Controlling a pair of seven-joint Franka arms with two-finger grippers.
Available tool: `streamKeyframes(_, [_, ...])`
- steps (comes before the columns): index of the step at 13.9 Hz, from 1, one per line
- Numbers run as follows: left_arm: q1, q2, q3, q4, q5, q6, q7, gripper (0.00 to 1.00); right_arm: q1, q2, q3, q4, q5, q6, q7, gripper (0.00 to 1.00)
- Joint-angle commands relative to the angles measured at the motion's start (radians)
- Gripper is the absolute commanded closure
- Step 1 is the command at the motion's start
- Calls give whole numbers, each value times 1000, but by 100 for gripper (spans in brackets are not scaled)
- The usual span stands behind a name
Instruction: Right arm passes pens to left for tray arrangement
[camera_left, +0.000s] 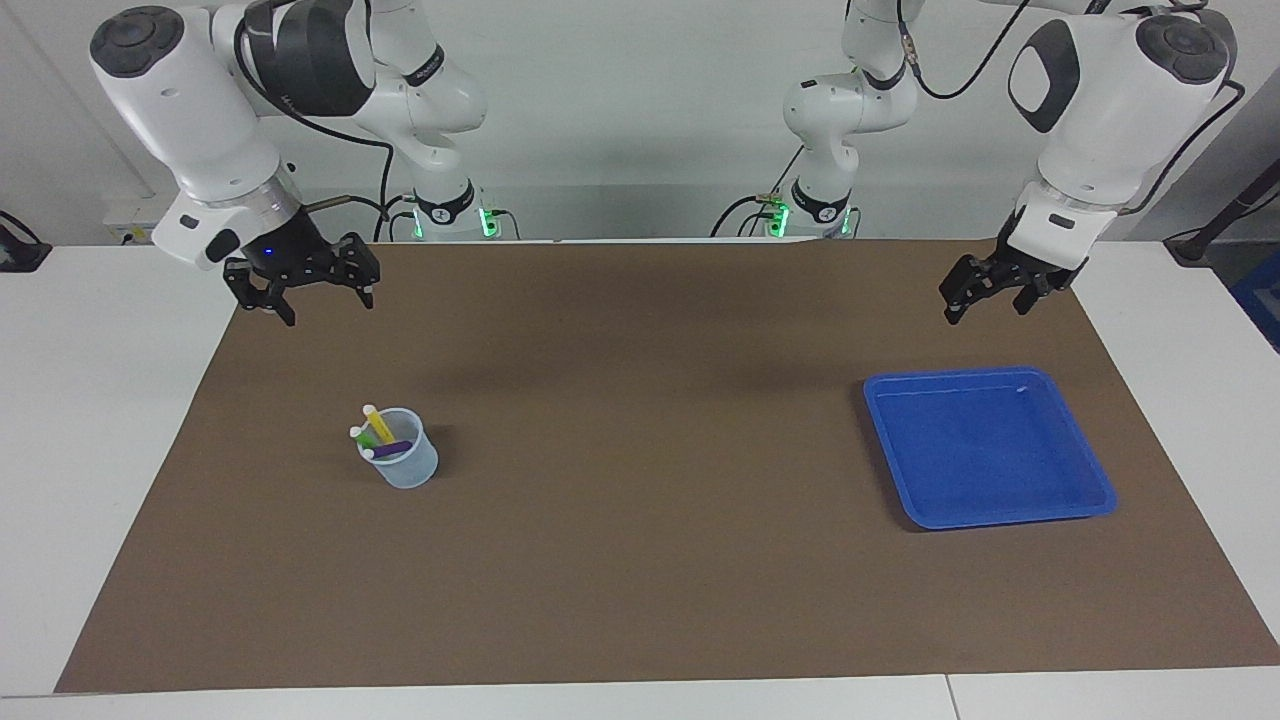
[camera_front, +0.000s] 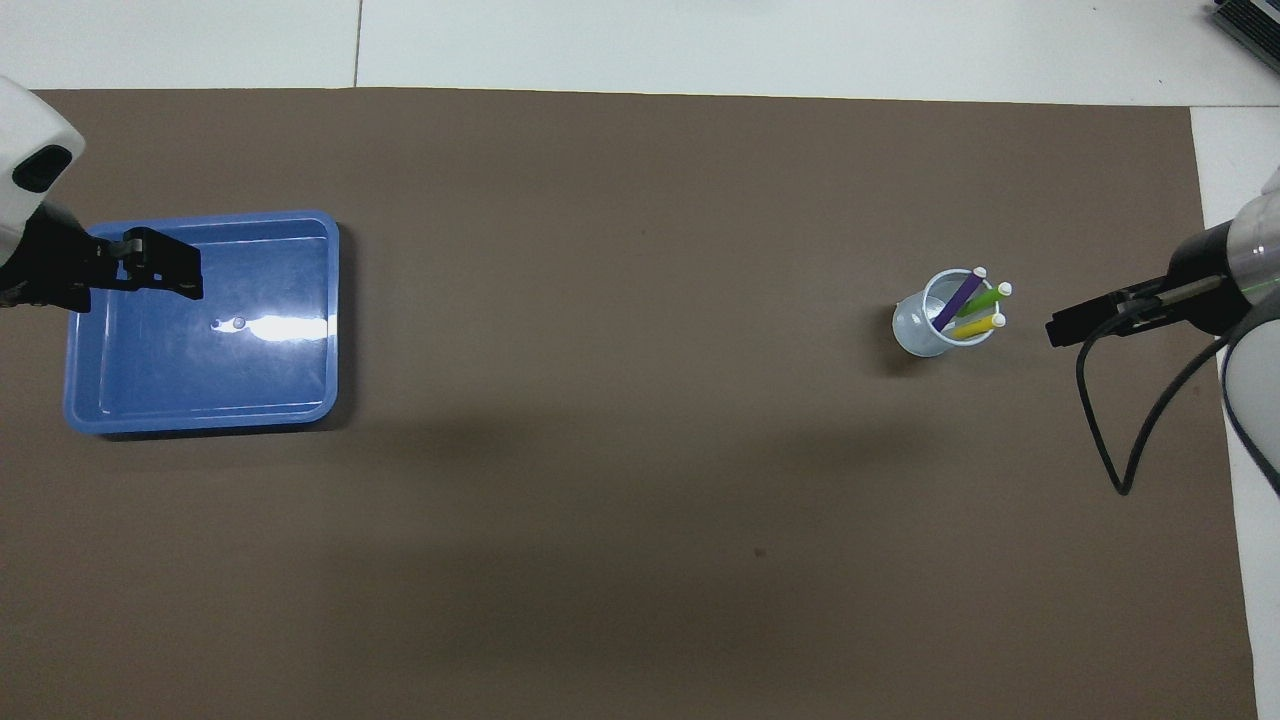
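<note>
Right gripper (camera_left: 300, 290), fingers apart and empty, hangs over the mat at the right arm's end. The three pens (camera_left: 378, 436) stand in a small clear cup (camera_left: 404, 461), long axes tilted, white caps up and leaning toward that end; likely light, stiff and smooth, best pinched on the shaft just under a cap. Tray (camera_left: 1085, 481) holds nothing, well apart from the cup; left gripper (camera_left: 988, 288) waits high above the tray, fingers apart.

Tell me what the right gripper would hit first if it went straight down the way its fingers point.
Probably the pens in the cup. The open right gripper hangs roughly above the translucent cup; depth is uncertain.
</note>
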Motion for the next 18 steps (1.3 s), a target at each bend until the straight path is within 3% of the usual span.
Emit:
streamKeyframes(1, [-2, -31, 7, -32, -13, 7, -3, 0, -14, -20, 8, -21, -18, 2, 20, 0])
streamKeyframes(18, [-2, -31, 7, -32, -13, 7, -3, 0, -31, -26, 10, -44, -19, 22, 1, 0])
